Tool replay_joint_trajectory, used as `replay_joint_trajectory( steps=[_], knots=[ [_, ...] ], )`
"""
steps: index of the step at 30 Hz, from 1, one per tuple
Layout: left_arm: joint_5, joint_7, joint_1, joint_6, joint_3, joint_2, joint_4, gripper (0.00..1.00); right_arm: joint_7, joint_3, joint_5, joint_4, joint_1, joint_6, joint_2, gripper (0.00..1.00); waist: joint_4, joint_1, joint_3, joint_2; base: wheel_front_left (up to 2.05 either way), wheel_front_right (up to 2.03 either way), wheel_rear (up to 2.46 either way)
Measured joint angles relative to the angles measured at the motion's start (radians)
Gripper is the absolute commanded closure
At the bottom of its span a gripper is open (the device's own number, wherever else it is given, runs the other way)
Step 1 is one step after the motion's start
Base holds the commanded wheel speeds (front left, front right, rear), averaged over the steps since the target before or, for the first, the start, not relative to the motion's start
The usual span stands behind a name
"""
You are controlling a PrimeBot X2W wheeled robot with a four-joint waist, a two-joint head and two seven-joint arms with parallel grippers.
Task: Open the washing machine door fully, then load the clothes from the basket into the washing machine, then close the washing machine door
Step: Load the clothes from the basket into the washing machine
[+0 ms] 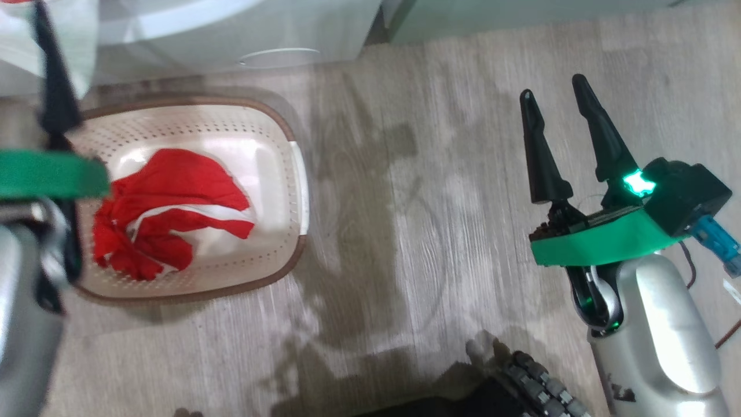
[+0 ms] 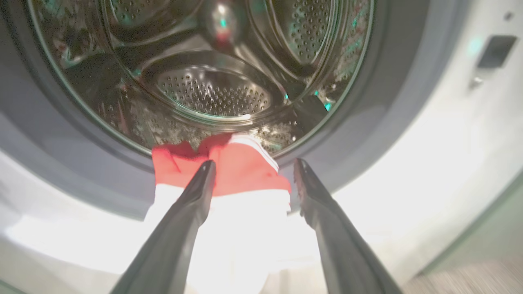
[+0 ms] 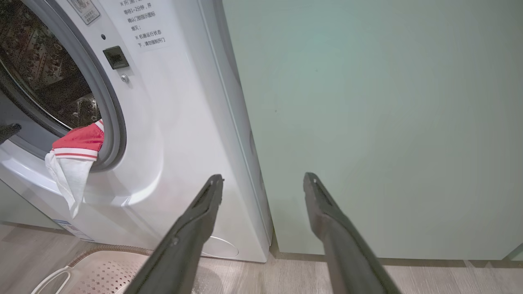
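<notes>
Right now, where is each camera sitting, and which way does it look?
Head view: up high, looking down at the basket; right end effector shows.
Left wrist view: close before the washing machine, facing in; left end effector shows.
Right wrist view: low, facing the cabinet; right end effector shows.
Both wrist views share the clothes hanging out.

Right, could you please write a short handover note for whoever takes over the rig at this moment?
Left pincer: open, straddling a red-and-white garment at the drum mouth, not gripping it.
Right pincer: open, empty, facing the green cabinet.
That garment is draped over the grey seal, half hanging outside the washing machine. Another red garment lies in the basket on the floor.
Done: opening uncovered, one garment partly in.
Left: push it in, load the basket garment, close the door.
</notes>
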Motion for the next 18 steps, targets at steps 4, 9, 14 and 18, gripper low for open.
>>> replay_joint_trajectory(
  steps=[4,9,14,18],
  knots=[
    [0.000,-0.007,0.069,0.011,-0.014,-0.027,-0.018,0.00,0.000,-0.007,-0.007,0.014,0.012,0.000,0.000,0.00,0.017,0.0000,-0.022,0.0000,0.00,0.00,0.00],
    [-0.002,-0.018,0.142,0.022,-0.029,-0.068,-0.012,0.00,0.000,-0.021,-0.027,0.041,0.020,0.000,0.000,0.00,0.042,0.0000,-0.059,0.0000,0.00,0.00,0.00],
    [-0.002,-0.025,0.188,0.015,-0.035,-0.106,0.018,0.00,0.000,-0.027,-0.035,0.065,0.042,0.000,0.000,0.00,0.061,0.0000,-0.101,0.0000,0.00,0.00,0.00],
    [0.001,-0.026,0.224,0.001,-0.035,-0.130,0.030,0.00,0.000,-0.031,-0.041,0.080,0.062,0.000,0.000,0.00,0.073,0.0000,-0.135,0.0000,0.00,0.00,0.00]
  ],
)
